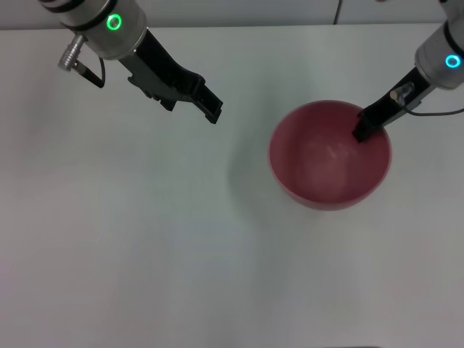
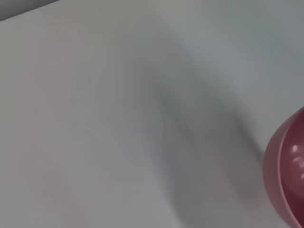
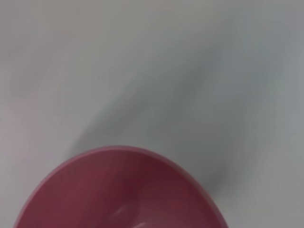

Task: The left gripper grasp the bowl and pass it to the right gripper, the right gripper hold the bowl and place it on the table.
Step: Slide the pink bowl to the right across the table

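The pink bowl [image 1: 330,156] is at the right of the head view, upright, over the white table [image 1: 145,254]. My right gripper [image 1: 360,130], on the arm with the cyan ring, reaches down from the upper right and is shut on the bowl's far right rim, with one fingertip inside the rim. A soft shadow lies on the table left of the bowl, so the bowl seems held slightly above the surface. My left gripper [image 1: 210,105], on the green-ringed arm, hangs open at the upper left, well apart from the bowl. Both wrist views catch part of the bowl [image 2: 287,180] [image 3: 118,190].
The table's far edge [image 1: 239,27] runs along the top of the head view. Bare white surface lies in front of and left of the bowl.
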Controlling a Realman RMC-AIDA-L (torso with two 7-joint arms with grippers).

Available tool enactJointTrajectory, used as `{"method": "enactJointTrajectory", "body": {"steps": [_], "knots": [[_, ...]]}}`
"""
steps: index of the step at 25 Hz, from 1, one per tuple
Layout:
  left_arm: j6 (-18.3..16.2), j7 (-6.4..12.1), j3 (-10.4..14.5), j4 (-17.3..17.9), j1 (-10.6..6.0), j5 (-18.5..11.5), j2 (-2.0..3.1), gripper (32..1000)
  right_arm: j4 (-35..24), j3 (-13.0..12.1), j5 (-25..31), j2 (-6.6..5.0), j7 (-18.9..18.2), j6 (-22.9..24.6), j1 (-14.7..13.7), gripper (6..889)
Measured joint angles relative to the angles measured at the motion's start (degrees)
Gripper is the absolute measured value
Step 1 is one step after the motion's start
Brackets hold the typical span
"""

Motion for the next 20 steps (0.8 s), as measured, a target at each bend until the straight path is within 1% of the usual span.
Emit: {"method": "enactJointTrajectory", "body": {"steps": [6, 11, 17, 20], "knots": [[-0.14, 0.21, -0.13, -0.01, 0.32, 0.03, 0.00, 858, -0.08, -0.02, -0.09, -0.55, 0.00, 0.11, -2.15, 60], [-0.23, 0.24, -0.13, -0.01, 0.35, 0.02, 0.00, 858, 0.75, -0.03, -0.25, -0.93, 0.03, 2.20, -3.64, 60], [-0.57, 0.25, -0.13, -0.01, 0.44, 0.00, 0.00, 858, 2.84, -0.03, -0.20, -1.70, 0.25, 4.67, -4.31, 60], [-0.57, 0.25, -0.13, -0.01, 0.45, -0.01, 0.00, 858, 4.04, -0.03, -0.03, -1.79, 0.26, 6.27, -4.36, 60]]}}
